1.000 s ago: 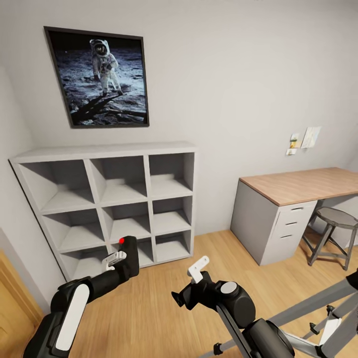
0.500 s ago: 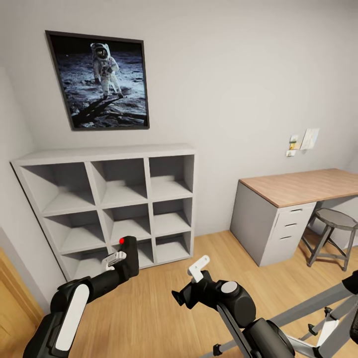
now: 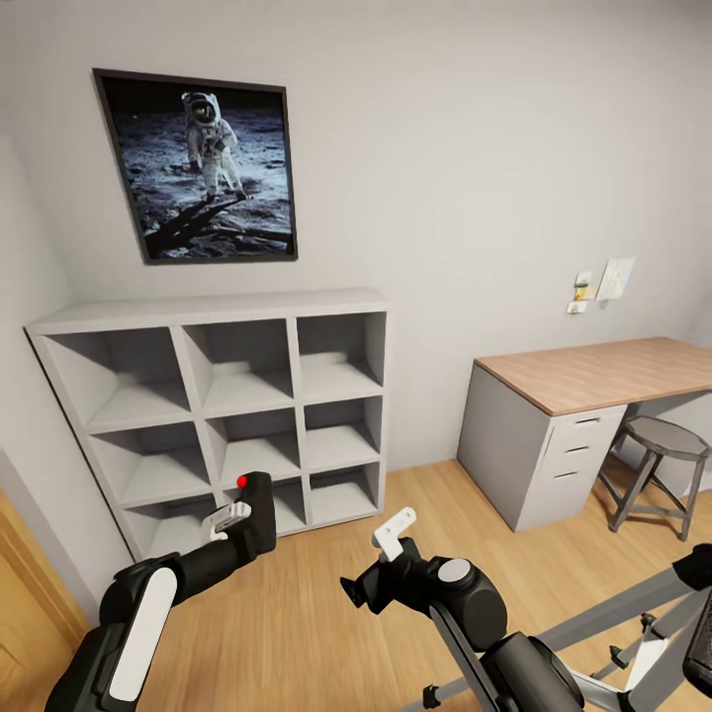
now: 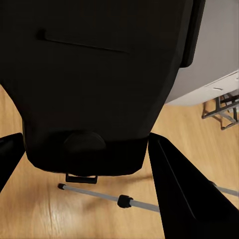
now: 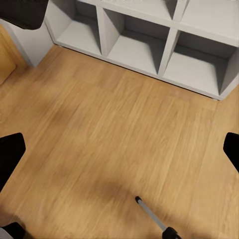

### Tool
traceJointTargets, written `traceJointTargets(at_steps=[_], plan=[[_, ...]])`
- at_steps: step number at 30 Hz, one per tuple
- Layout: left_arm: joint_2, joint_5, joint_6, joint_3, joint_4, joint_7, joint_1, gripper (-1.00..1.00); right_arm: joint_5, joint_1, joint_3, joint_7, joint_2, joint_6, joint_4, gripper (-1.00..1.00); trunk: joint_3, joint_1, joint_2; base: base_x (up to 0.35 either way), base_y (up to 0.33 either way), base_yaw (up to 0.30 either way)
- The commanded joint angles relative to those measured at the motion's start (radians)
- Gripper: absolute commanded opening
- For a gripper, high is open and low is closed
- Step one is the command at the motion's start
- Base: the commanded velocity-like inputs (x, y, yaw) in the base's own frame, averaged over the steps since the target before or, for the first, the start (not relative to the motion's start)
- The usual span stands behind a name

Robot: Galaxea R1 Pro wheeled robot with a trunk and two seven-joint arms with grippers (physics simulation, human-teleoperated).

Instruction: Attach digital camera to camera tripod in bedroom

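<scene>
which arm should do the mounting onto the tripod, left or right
Left, most likely. The left pincer is shut on the digital camera, so it alone can bring it over. The right pincer is open and empty, nearer the camera tripod at lower right, so it could steady that.

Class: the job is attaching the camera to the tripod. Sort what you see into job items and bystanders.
Job items: digital camera, held in the left hand; camera tripod; right hand, open.
Bystanders: cube shelves, astronaut picture, desk, stool.
</scene>
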Motion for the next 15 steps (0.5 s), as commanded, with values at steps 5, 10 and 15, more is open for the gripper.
traceJointTargets(at_steps=[5, 10, 15], plan=[[-0.001, -0.007, 0.006, 0.003, 0.001, -0.010, -0.001, -1.00, 0.004, -0.001, 0.001, 0.002, 0.001, 0.005, -0.002, 1.00, 0.014, -0.019, 0.034, 0.000, 0.000, 0.000], [-0.001, -0.007, 0.006, 0.003, 0.002, -0.010, -0.001, -1.00, 0.004, -0.001, 0.001, 0.002, 0.001, 0.006, -0.002, 1.00, 0.030, -0.038, 0.069, 0.000, 0.000, 0.000], [-0.001, -0.007, 0.005, 0.003, 0.008, -0.010, -0.001, -1.00, 0.004, -0.001, 0.000, 0.002, 0.001, 0.006, -0.001, 1.00, 0.046, -0.057, 0.104, 0.000, 0.000, 0.000]])
